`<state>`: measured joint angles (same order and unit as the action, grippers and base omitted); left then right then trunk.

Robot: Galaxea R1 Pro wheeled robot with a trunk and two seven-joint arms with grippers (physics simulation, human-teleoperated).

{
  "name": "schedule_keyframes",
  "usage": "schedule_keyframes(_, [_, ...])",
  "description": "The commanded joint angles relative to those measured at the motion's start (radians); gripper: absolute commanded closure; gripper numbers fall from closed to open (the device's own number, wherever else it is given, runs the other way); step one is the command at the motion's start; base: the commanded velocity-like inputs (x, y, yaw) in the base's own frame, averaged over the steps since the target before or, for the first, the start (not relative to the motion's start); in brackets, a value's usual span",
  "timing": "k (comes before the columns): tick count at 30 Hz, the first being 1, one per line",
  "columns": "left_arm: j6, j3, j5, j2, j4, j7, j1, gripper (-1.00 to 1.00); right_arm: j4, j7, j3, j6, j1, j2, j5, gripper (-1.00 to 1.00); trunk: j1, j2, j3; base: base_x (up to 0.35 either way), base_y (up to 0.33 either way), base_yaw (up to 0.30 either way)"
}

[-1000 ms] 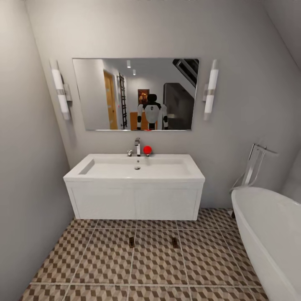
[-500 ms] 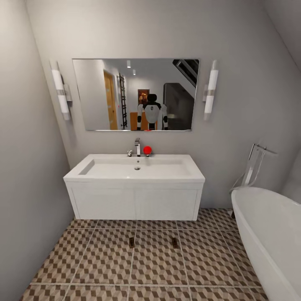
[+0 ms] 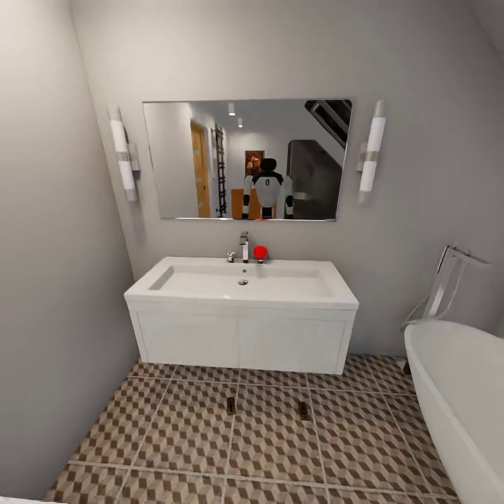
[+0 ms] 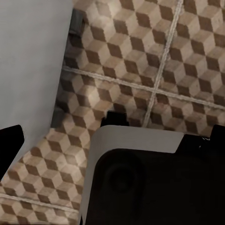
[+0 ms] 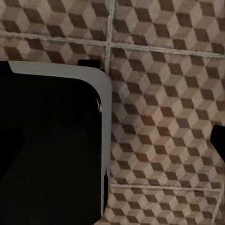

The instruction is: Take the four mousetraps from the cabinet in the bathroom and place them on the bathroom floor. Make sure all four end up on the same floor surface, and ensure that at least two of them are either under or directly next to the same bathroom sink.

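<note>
The whole head view has slid since a moment ago: the sink, mirror and bathtub all sit further right and a little lower in the picture, so the camera has turned or the base has moved, not the fixtures. To my eye the robot is turning away from the vanity.

The bathroom floor (image 3: 182, 441) of cube-pattern tiles spreads in front. The white bathtub (image 3: 455, 392) fills the right edge. The sink (image 3: 241, 283), a wide white basin on a box vanity, stands against the back wall under the mirror (image 3: 245, 159), with a chrome tap (image 3: 244, 246) and a small red ball (image 3: 260, 252) beside it.

Two mousetraps lie on the tiles just in front of the vanity: the left mousetrap (image 3: 230, 404) and the right mousetrap (image 3: 303, 410), apart from each other, unmoved. I judge the sink condition met, with two traps left to fetch.

Both wrist views look down at tiles past dark robot housing; whether the fingers are spread or closed, I cannot tell.
</note>
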<state>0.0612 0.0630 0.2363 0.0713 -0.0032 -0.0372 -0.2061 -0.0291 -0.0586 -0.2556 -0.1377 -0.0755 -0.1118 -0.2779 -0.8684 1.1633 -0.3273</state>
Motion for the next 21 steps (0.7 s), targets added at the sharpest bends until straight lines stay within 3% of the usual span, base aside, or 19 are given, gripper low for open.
schedule_keyframes(1, [0.003,0.007,0.009,0.0,0.002,-0.004,-0.001,-1.0,-0.003,-0.002,-0.009,-0.006,-0.001,-0.001,-0.008,-1.0,0.0,0.001,-0.001,0.0,0.0,0.255])
schedule_keyframes(21, [-0.003,0.011,-0.003,-0.017,0.002,-0.004,-0.001,-1.0,-0.003,0.0,-0.009,-0.004,-0.001,0.0,-0.007,-1.0,0.0,0.001,0.01,0.0,0.0,0.263])
